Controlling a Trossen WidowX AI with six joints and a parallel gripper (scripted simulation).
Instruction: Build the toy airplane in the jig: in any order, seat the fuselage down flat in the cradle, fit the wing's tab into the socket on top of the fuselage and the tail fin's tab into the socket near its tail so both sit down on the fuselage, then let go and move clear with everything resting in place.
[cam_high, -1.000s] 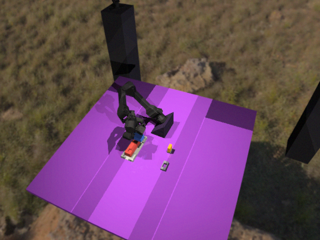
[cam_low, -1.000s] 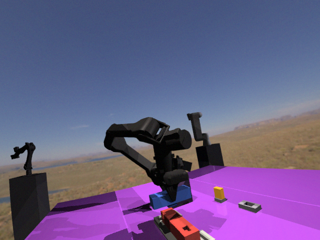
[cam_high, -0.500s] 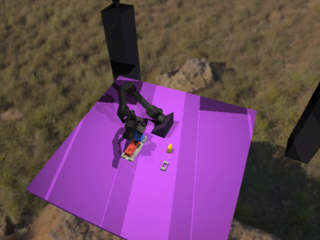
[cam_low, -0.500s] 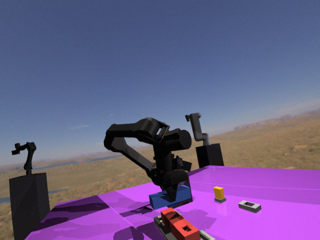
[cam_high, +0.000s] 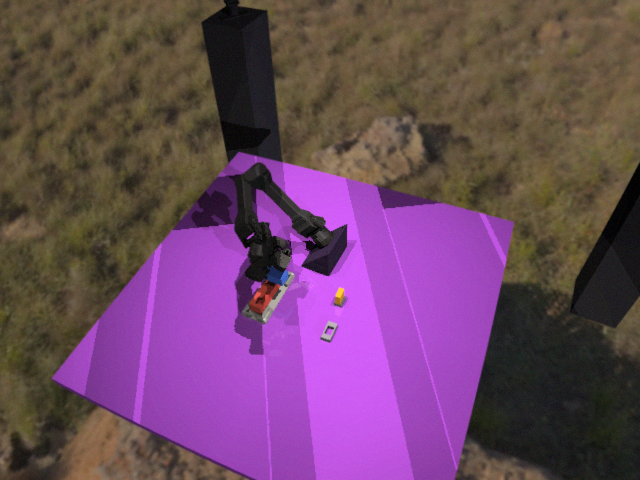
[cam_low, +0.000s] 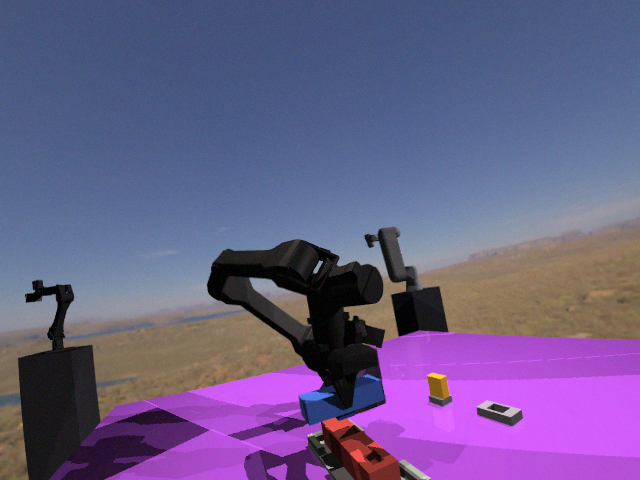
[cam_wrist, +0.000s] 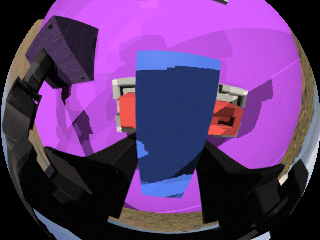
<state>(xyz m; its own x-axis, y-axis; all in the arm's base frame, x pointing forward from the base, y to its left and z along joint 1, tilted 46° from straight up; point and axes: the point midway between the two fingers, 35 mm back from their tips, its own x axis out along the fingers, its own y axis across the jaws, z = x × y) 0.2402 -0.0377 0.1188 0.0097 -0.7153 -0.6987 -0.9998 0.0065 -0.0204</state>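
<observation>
The red fuselage (cam_high: 258, 305) (cam_low: 356, 448) (cam_wrist: 127, 111) lies along the pale grey cradle (cam_high: 256, 317) (cam_wrist: 117, 85), a square socket showing near one end. My gripper (cam_low: 348, 405) (cam_wrist: 169, 137) is shut on the blue wing (cam_high: 277, 276) (cam_low: 369, 391) (cam_wrist: 175, 110). The wing is crosswise over the fuselage in the wrist view; in the exterior view it looks raised above the fuselage's far end. The wing's tab and the fuselage's middle are hidden. The yellow tail fin (cam_high: 339, 295) (cam_low: 437, 384) stands upright in a small grey holder.
An empty grey holder (cam_high: 323, 338) (cam_low: 512, 417) with a rectangular opening lies near the tail fin. My arm's dark wedge-shaped mount (cam_high: 334, 254) (cam_wrist: 72, 50) stands behind the cradle. Dark pedestals (cam_high: 242, 72) (cam_low: 59, 408) stand beyond the purple table (cam_high: 351, 403), two carrying other arms.
</observation>
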